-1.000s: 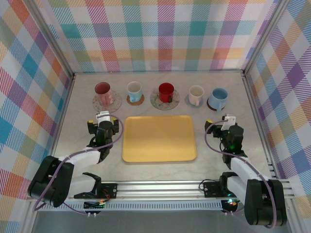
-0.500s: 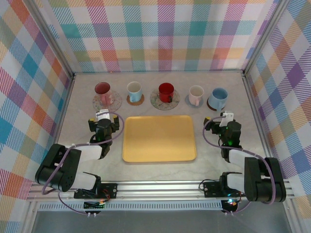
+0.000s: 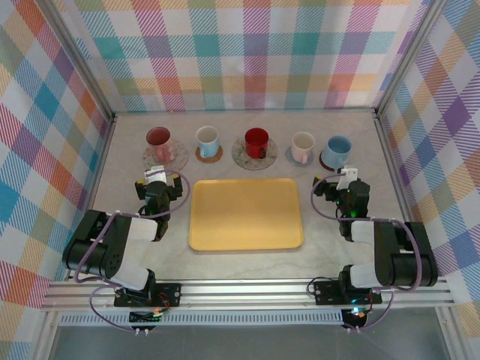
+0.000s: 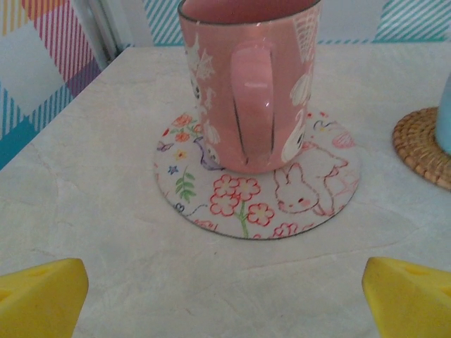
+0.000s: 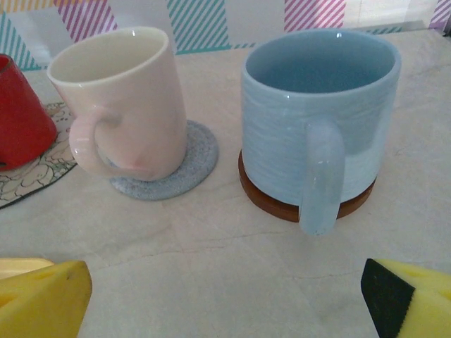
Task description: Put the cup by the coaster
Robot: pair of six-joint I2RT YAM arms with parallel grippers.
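Top view: five cups stand in a row beyond the tray (image 3: 246, 214), each on a coaster. The left gripper (image 3: 155, 180) sits near the pink cup (image 3: 158, 138), the right gripper (image 3: 343, 178) near the blue cup (image 3: 338, 149).

Left wrist: the fingers (image 4: 42, 299) are wide apart, and the pink cup stands upright on a floral coaster (image 4: 310, 201).

Right wrist: the fingers (image 5: 46, 296) are wide apart. The blue cup is on a brown coaster (image 5: 271, 204), and a cream cup (image 5: 130, 98) stands upright on a grey coaster (image 5: 180, 176).
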